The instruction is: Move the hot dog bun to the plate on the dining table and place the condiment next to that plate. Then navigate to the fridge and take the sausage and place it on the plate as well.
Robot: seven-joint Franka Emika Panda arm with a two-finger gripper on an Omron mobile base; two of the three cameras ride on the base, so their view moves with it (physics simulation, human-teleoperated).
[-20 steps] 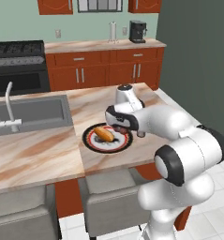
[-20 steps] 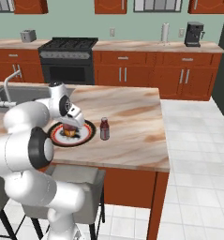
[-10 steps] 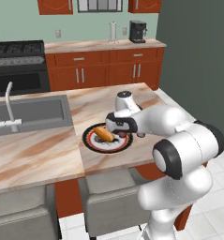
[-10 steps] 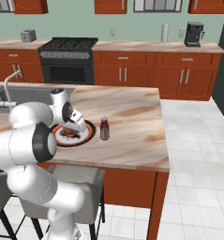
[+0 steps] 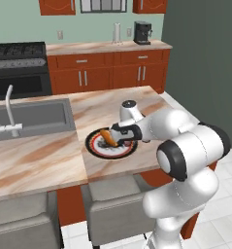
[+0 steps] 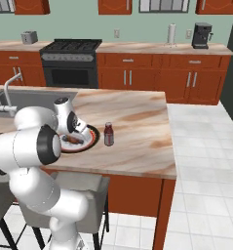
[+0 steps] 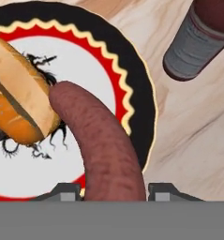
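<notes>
Now tool point(image 7: 113, 191) clamped on sausage point(image 7: 100, 150), low over plate point(image 7: 134, 79), beside hot dog bun point(image 7: 17, 91)

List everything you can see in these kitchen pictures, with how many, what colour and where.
plate: one, black-and-red rim, on the dining table
hot dog bun: one, golden-orange, on the plate
sausage: one, reddish-brown, over the plate between the jaws
condiment: one, dark red bottle, right of the plate
sink: one, grey, inset in the table
tap: one, white, at the sink
stove: one, black, back counter
coffee machine: one, dark, back counter
gripper: one, jaws shut on the sausage
</notes>
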